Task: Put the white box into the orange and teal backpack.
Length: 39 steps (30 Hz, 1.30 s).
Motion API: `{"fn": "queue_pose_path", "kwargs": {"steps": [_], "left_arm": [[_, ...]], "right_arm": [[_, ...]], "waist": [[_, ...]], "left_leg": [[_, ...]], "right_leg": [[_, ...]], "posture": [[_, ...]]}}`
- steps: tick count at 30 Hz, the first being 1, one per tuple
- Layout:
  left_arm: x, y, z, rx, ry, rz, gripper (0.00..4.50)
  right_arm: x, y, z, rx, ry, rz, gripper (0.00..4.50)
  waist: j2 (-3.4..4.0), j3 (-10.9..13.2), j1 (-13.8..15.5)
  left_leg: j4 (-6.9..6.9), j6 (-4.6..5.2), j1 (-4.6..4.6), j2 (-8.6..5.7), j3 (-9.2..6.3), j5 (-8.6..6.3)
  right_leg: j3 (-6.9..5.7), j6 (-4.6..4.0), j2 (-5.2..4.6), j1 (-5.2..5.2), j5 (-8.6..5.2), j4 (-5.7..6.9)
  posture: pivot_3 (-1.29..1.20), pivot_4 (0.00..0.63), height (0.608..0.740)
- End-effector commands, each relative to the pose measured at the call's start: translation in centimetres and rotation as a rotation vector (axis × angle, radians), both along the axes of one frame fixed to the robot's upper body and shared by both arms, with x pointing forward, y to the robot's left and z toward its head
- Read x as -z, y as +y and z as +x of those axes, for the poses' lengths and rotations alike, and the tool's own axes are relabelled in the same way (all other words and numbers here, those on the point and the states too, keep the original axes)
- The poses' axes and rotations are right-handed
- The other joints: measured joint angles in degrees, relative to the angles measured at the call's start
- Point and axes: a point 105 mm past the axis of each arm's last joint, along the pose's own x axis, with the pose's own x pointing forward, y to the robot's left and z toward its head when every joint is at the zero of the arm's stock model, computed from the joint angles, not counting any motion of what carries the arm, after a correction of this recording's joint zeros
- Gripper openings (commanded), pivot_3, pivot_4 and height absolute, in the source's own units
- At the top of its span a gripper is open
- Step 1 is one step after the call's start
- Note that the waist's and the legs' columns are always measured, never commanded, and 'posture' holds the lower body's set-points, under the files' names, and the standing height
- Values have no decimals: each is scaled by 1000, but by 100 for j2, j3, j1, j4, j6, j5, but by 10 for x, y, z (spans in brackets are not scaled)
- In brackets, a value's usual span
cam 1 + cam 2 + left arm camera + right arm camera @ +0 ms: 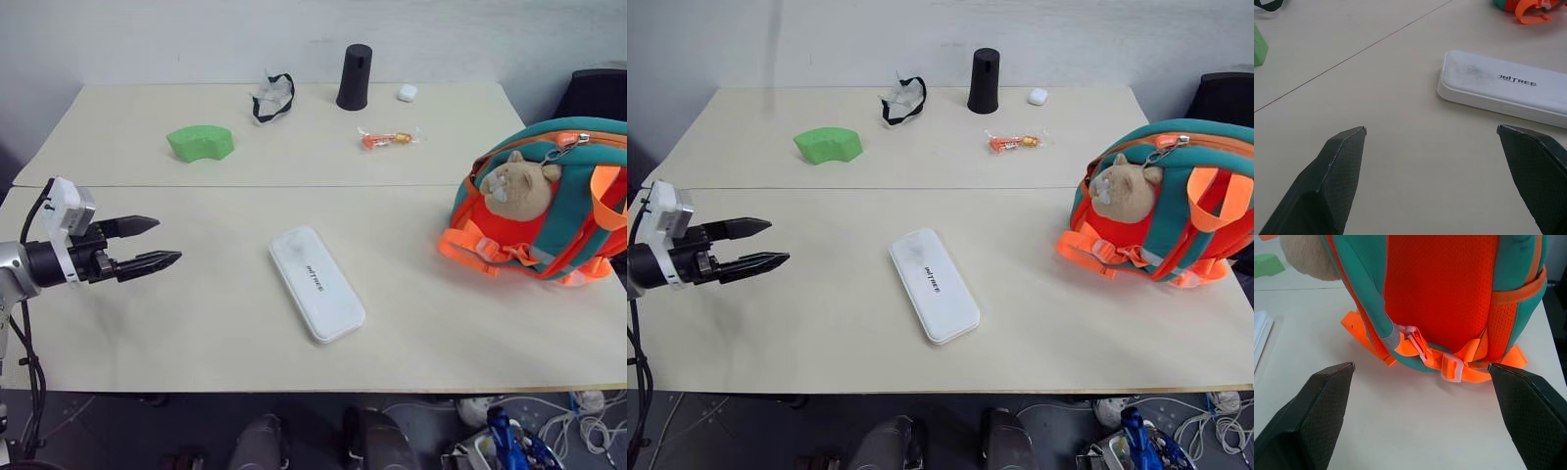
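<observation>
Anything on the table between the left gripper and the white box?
Nothing: bare tabletop separates the open left gripper from the white box, as the head views and left wrist view show.

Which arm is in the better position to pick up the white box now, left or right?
Probably left. The left gripper is open and aimed toward the white box, with bare table between them. The right gripper, also open, faces the orange and teal backpack.

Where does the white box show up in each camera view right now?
Left eye: white box lies centre, angled, on the table.
Right eye: same place, centre.
Left wrist: ahead of the open left gripper, lettering up.
Right wrist: just a corner at the edge.
Shared landmark: orange and teal backpack.
</observation>
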Motion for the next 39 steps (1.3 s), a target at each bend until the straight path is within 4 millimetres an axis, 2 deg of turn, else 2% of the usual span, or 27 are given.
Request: {"fn": "queue_pose_path", "kwargs": {"steps": [1, 4, 15, 17, 18, 21, 29, 30, 31, 35, 39], "left_arm": [[-2, 1, 0, 3, -18, 35, 4500], [4, 3, 2, -23, 4, 52, 4500], [0, 0, 8, -1, -8, 33, 4500], [-4, -3, 12, 12, -22, 20, 4109], [-5, -5, 13, 30, -19, 21, 3939], [2, -14, 21, 97, -10, 86, 2983], [39, -53, 63, 291, 2, 323, 389], [45, -57, 69, 304, 3, 359, 105], [50, -61, 75, 309, 3, 386, 44], [57, -82, 93, 344, -23, 442, 44], [58, -101, 106, 364, -61, 468, 44]], "right_arm": [[-5, 0, -3, 3, -17, -24, 4458], [-3, -3, -5, 18, -6, -38, 4458], [-2, -1, -10, 14, 3, -48, 4458], [-6, 9, -12, -36, 5, -41, 4086], [-7, 17, -12, -74, 11, -42, 3882], [-4, 48, -13, -212, 55, -55, 2849], [33, 151, -13, -640, 177, -122, 29], [36, 165, -13, -697, 175, -121, 0], [39, 179, -13, -748, 170, -118, 0], [50, 225, -4, -903, 145, -139, 0], [59, 258, 12, -971, 116, -172, 0]], "waist": [[0, 0, -3], [0, 0, -4], [0, 0, -6], [0, 0, 5], [0, 0, 12], [0, 0, 22], [-15, -1, 132], [-23, 3, 133], [-25, 4, 138], [-39, 11, 128], [-86, 38, 118]], "left_leg": [[0, 0, 0, 0, 0, 0], [2, 3, 2, -2, 1, 1], [2, 2, 12, -1, 4, 6], [4, 2, 12, -2, 4, 6], [4, 3, 12, -4, 4, 7], [4, 1, 14, -4, 2, 9], [21, 6, 11, -10, 5, 15], [22, 7, 11, -12, 6, 15], [24, 8, 9, -11, 7, 14], [51, 17, -9, -12, 6, 10], [99, 31, -23, -9, 9, 2]], "right_leg": [[1, 0, 0, 0, 0, 0], [2, 2, 0, 1, 1, 3], [7, 2, 0, 2, 1, 17], [7, 2, 0, 2, 1, 18], [6, 2, -1, 2, 1, 20], [6, 2, 0, 3, 1, 24], [7, 8, 5, 3, 5, 31], [6, 8, 6, 4, 5, 31], [4, 8, 8, 2, 5, 31], [-13, 13, 12, -5, 8, 36], [-27, 24, 6, -9, 13, 51]], "posture": [[0, 150, 740], [0, 150, 740], [0, 150, 740], [0, 150, 740], [0, 150, 740], [0, 150, 740], [0, 150, 740], [0, 150, 740], [0, 150, 740], [0, 150, 740], [0, 150, 740]]}}
